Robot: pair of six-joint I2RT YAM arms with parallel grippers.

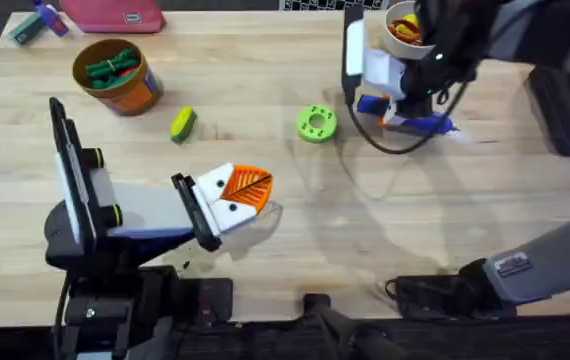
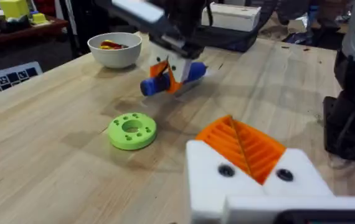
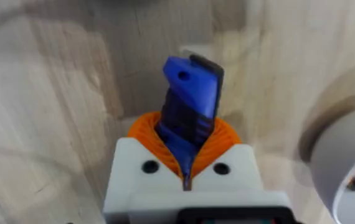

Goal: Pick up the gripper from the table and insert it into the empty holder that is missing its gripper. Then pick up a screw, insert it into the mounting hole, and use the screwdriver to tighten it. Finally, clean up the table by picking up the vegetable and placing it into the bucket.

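My right gripper is at the far right of the table, shut on the blue screwdriver, which lies low over the wood. In the right wrist view the screwdriver sticks out from between the orange pads. The lime-green holder lies flat just left of it, also seen as the holder in the left wrist view. My left gripper hovers near the table's middle, shut and empty. The yellow-green vegetable lies right of the orange bucket. The small gripper part and the screw are out of view.
A white bowl with red and yellow pieces stands at the back right, close behind my right gripper. Dark green pieces fill the bucket. A pink case and small items lie at the back left. A black cable loops beside the holder.
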